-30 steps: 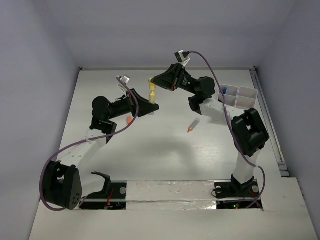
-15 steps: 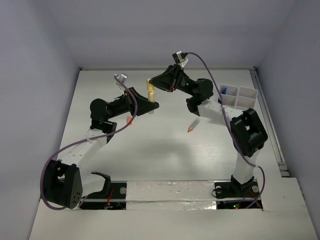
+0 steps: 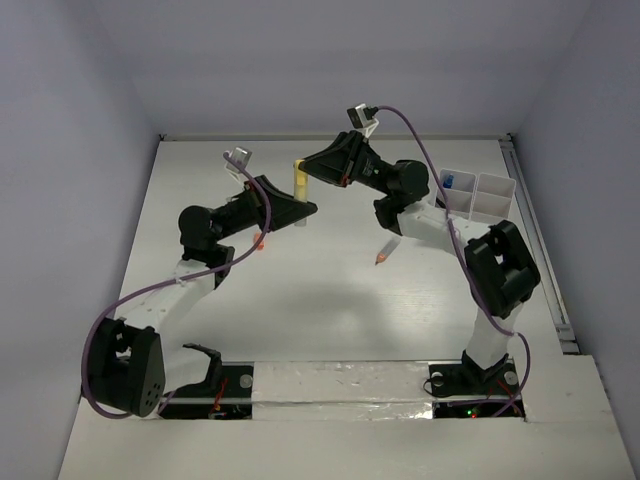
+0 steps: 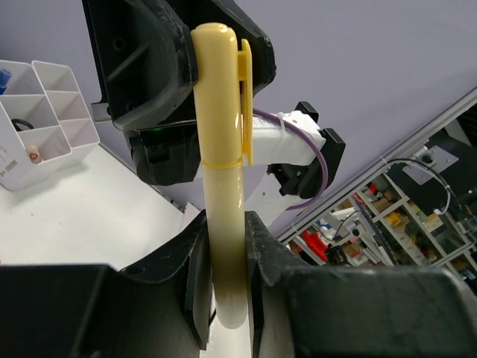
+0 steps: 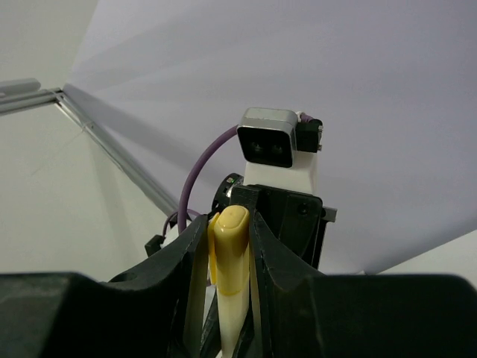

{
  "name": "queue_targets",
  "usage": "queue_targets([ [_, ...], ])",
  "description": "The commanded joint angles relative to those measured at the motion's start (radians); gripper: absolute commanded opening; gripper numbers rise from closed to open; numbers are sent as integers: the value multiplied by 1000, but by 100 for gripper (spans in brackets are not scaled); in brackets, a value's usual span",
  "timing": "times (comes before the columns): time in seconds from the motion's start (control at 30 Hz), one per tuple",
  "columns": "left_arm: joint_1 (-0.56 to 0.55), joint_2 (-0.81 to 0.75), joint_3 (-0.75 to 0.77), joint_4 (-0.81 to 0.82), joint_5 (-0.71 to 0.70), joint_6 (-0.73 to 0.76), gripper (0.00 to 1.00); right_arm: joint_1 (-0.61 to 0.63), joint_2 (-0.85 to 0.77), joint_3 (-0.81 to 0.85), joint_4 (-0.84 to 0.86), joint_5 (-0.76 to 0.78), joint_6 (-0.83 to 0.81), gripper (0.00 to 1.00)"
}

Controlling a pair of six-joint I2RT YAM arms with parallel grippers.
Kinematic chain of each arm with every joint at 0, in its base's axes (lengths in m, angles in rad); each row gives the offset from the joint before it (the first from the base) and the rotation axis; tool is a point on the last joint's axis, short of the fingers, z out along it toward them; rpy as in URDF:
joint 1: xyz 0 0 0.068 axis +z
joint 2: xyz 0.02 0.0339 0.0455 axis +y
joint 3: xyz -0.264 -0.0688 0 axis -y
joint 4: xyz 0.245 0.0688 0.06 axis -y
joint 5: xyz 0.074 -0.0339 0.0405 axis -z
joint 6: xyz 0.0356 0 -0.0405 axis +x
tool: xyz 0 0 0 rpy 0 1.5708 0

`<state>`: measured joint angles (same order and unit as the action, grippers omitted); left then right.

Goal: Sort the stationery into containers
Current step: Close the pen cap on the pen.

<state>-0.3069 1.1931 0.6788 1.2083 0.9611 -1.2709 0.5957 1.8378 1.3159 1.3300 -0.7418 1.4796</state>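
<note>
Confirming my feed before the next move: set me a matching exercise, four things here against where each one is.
Things:
1 yellow marker
2 pencil
3 white tray
4 blue item

Places:
A inside a tray compartment
B lying loose on the table
C clamped by left gripper and right gripper
D standing at the far right

Pairs: 1-C, 2-B, 3-D, 4-A

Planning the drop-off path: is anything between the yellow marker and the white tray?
No loose thing. The yellow marker is gripped by both the left pincer and the right pincer; only the right arm itself lies between it and the white tray. The pencil lies flat, off that line.
</note>
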Motion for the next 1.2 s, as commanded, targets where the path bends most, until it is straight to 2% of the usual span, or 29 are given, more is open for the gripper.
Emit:
queue_targets([
  [0.0,8,-72,22,225,-50,59,0,16,-49,-24,385,-47,-19,2],
  [0.1,8,-82,41,166,-47,96,0,16,-48,-29,385,-50,-16,2],
  [0.33,8,-78,65,160,-38,93,0,26,-49,-47,362,-74,-33,1],
  [0.57,8,-99,131,84,-27,97,0,35,-97,-154,250,-129,-140,0],
  [0.83,8,-104,192,30,-28,99,0,53,-163,-285,66,-198,-311,0],
  [1.03,8,-87,214,20,-32,107,0,88,-202,-308,-217,-214,-481,0],
  [1.17,8,-70,232,14,-39,117,0,113,-226,-320,-339,-191,-590,0],
])
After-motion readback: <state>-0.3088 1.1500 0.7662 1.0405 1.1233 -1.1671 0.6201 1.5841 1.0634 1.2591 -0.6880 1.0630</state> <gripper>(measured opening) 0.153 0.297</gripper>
